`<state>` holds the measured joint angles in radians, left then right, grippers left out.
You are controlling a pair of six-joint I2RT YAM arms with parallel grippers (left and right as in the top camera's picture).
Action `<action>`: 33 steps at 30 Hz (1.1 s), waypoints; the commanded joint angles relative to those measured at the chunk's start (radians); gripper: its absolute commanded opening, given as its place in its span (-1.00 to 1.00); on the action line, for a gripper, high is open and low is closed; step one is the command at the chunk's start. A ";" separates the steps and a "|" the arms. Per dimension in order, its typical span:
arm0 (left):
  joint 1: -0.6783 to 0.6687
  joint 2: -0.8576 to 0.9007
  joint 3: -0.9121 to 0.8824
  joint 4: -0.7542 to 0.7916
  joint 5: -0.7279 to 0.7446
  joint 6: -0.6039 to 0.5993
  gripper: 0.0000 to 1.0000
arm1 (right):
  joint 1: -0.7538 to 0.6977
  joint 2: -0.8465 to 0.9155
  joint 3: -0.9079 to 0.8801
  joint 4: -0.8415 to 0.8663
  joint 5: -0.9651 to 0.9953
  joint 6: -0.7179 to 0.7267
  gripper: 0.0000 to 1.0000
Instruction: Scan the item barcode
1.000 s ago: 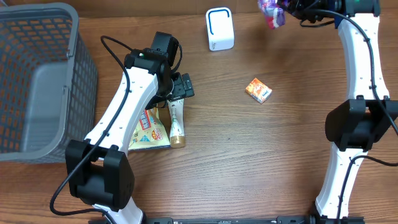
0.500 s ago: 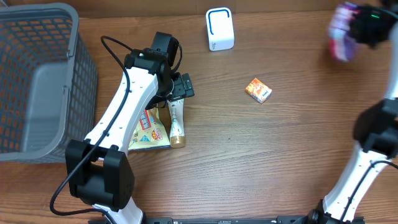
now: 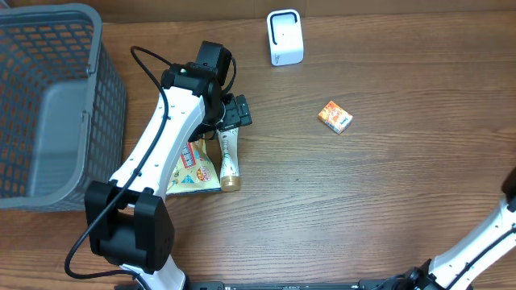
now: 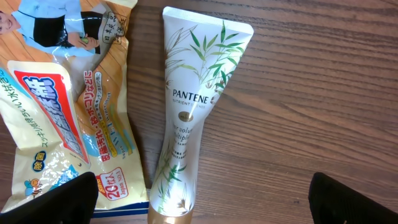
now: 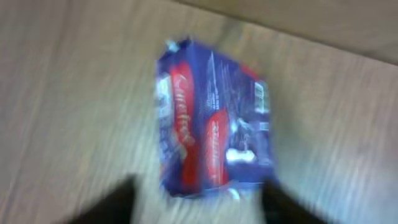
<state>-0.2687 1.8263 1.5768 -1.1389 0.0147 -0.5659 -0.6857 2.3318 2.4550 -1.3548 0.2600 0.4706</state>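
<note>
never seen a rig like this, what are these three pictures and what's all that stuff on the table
It is two robot arms at a wooden table. The wide picture looks down from above; the other two come from cameras on each wrist. On the table: a grey basket, a white scanner, a small orange box, a pack of cleaning wipes and a Pantene tube. The left tool hangs open over the tube, holding nothing. The right tool view is blurred: a purple packet shows, but whether it is gripped I cannot tell.

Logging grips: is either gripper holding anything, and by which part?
Left gripper: nothing, open over the Pantene tube. Right gripper: cannot tell; its view is blurred, and whether it grips the purple packet is unclear.
</note>
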 commanded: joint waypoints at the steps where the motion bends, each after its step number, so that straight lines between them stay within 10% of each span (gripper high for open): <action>1: -0.006 0.002 -0.005 0.000 0.001 0.020 1.00 | -0.057 -0.014 -0.002 -0.018 -0.066 -0.002 1.00; 13: -0.006 0.002 -0.005 0.000 0.001 0.020 0.99 | 0.097 -0.014 -0.002 -0.117 -0.904 -0.481 1.00; 27: -0.006 0.002 -0.005 0.000 0.002 0.020 1.00 | 0.727 -0.014 -0.323 -0.059 -0.776 -0.703 0.80; 33: -0.006 0.002 -0.005 0.000 0.001 0.020 0.99 | 0.761 -0.014 -0.497 0.015 -0.649 -0.704 0.57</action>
<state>-0.2687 1.8267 1.5764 -1.1389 0.0147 -0.5659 0.0868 2.3280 2.0068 -1.3594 -0.4538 -0.2253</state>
